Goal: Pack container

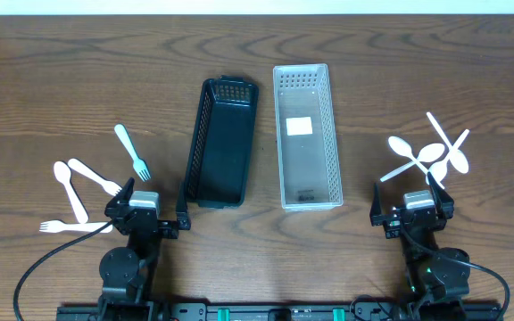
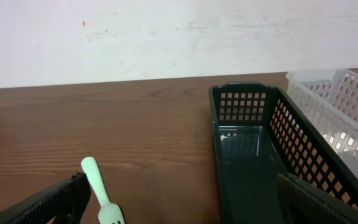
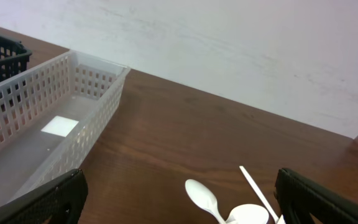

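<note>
A dark green basket and a clear white basket lie side by side mid-table; both hold no cutlery. A pale green fork and several white forks and spoons lie at the left. Several white spoons lie crossed at the right. My left gripper is open and empty near the front edge, with the green fork just beyond its fingertips and the green basket ahead. My right gripper is open and empty, just in front of the spoons.
The white basket has a white label on its floor. A pale wall rises behind the table's far edge. Bare wood lies between each basket and the cutlery piles.
</note>
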